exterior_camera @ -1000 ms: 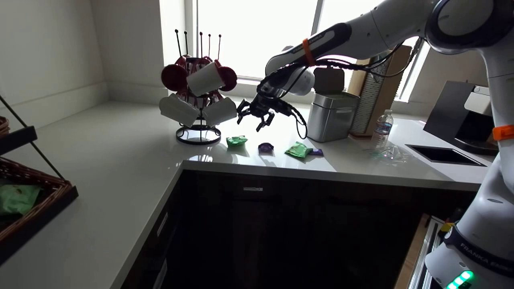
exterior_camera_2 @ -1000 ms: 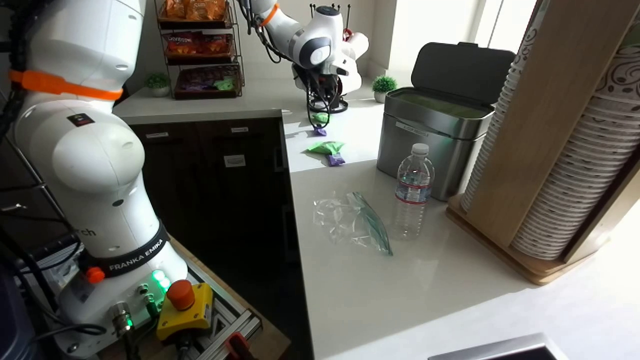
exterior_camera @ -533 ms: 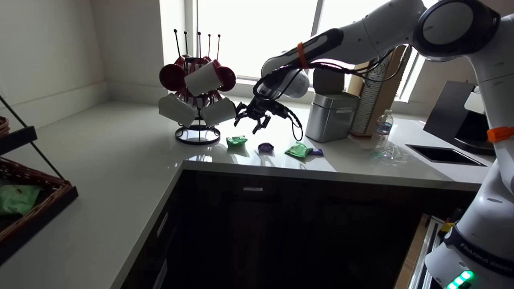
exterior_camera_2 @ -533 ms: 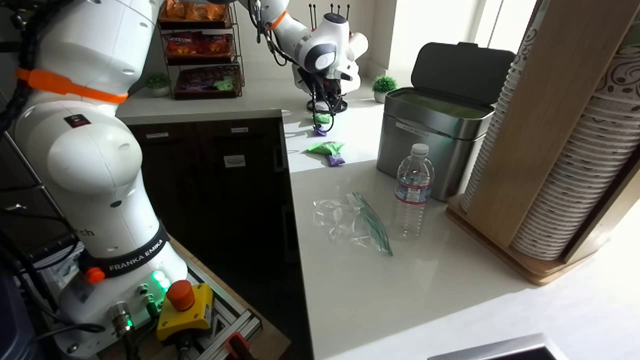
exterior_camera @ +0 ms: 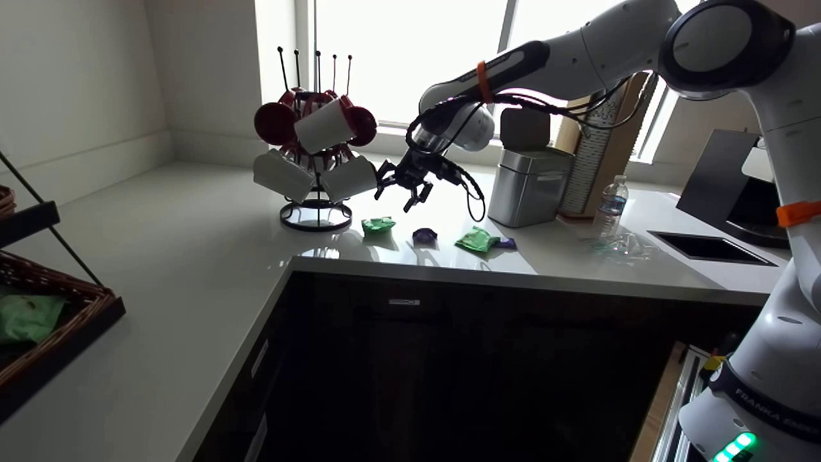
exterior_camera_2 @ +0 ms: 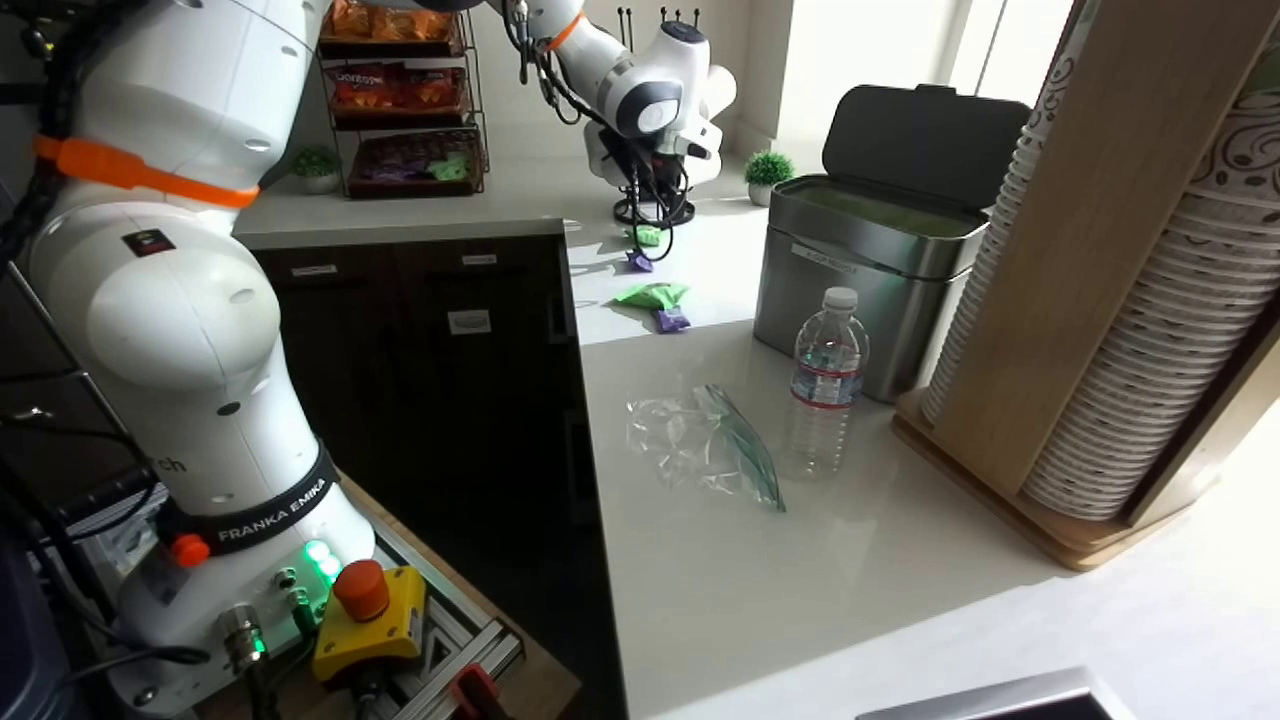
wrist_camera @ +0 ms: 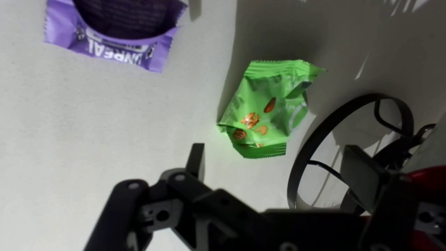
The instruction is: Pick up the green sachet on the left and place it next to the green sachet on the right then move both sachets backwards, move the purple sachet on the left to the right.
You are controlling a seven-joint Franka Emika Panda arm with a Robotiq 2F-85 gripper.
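- I see jaws spread wide above the table.
- Wrist view: a green sachet at their twelve o'clock.
- Farther, at ten, a purple sachet.

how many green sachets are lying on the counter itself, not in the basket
2: one green sachet lies beside the mug rack, the other green sachet nearer the metal bin, with a purple sachet between them. Others could be hidden.
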